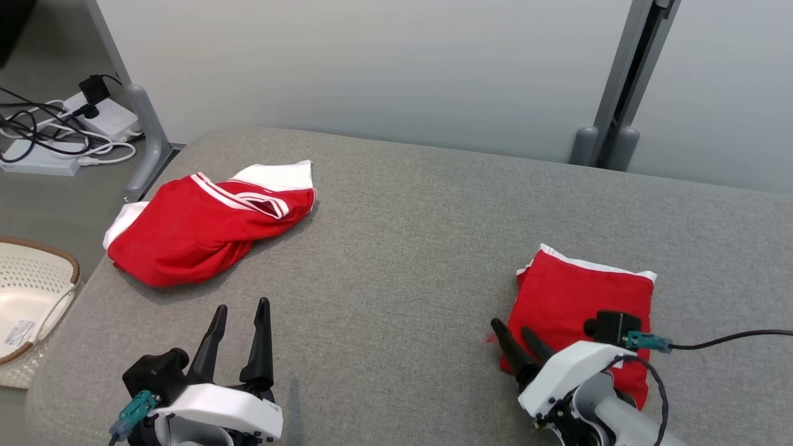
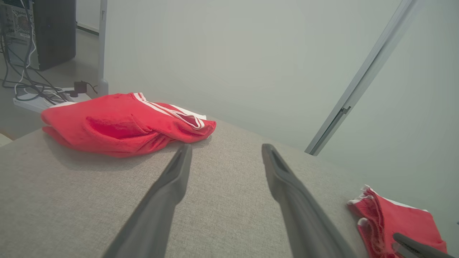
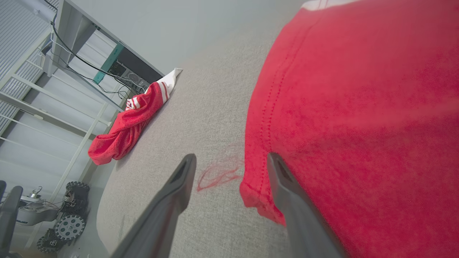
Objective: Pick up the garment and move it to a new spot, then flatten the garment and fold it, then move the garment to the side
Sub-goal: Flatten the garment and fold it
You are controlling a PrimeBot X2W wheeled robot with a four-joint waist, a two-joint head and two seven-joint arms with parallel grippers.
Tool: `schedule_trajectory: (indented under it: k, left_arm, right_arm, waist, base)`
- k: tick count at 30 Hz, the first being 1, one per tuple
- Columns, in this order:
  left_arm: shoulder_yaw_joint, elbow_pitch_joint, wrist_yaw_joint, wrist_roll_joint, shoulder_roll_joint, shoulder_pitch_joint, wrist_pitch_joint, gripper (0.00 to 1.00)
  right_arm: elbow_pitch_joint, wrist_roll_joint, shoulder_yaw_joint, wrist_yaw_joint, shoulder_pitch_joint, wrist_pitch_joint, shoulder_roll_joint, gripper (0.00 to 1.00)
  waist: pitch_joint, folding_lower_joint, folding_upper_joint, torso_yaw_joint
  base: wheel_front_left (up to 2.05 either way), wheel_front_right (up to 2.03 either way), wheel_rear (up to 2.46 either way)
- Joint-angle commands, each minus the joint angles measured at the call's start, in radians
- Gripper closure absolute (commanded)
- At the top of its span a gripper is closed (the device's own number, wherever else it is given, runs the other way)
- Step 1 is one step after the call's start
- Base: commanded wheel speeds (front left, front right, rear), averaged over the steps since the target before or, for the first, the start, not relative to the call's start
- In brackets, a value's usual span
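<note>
The garment (image 1: 582, 297) lies folded into a red rectangle with a white edge on the right of the grey padded table (image 1: 403, 248). My right gripper (image 1: 517, 331) is open at its near left corner. In the right wrist view the right gripper (image 3: 231, 161) has one finger over the red cloth (image 3: 358, 125) and the other over bare grey fabric. A loose red thread (image 3: 215, 175) lies between them. My left gripper (image 1: 241, 306) is open and holds nothing, low at the front left. The left gripper (image 2: 226, 150) points toward the far edge, with the folded garment (image 2: 398, 222) at the lower right.
A second red shirt with white sleeves and striped trim (image 1: 204, 226) lies crumpled at the table's far left corner (image 2: 122, 123) (image 3: 129, 122). A cream basket (image 1: 25, 297) stands on the floor to the left. Power strips and cables (image 1: 62, 130) lie beyond it.
</note>
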Motion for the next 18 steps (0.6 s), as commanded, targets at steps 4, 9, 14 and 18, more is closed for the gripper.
schedule_trajectory:
  k: [4, 9, 14, 18]
  left_arm:
    - [0.010, -0.005, 0.003, 0.006, 0.004, -0.008, -0.005, 0.00]
    - [0.011, -0.018, 0.000, 0.000, 0.004, -0.006, -0.005, 0.00]
    - [0.006, -0.042, 0.000, -0.010, 0.004, -0.002, -0.005, 0.00]
    - [0.001, -0.060, -0.003, -0.007, 0.004, 0.001, -0.005, 0.00]
  right_arm:
    - [-0.049, 0.001, 0.009, 0.000, -0.027, -0.046, -0.045, 0.00]
    - [-0.097, -0.048, -0.010, 0.000, -0.033, -0.078, -0.114, 0.00]
    - [-0.168, -0.259, -0.144, 0.000, -0.012, -0.080, -0.183, 0.00]
    - [-0.246, -0.468, -0.311, 0.000, 0.062, -0.079, -0.191, 0.00]
  waist:
    - [0.001, 0.0000, -0.0001, -0.020]
    - [-0.011, 0.0000, -0.0001, -0.054]
    - [-0.014, 0.0000, -0.0001, -0.099]
    - [-0.015, 0.0000, -0.0001, -0.131]
  base:
    - [0.00, 0.00, 0.00]
    - [0.00, 0.00, 0.00]
    - [0.00, 0.00, 0.00]
    - [0.00, 0.00, 0.00]
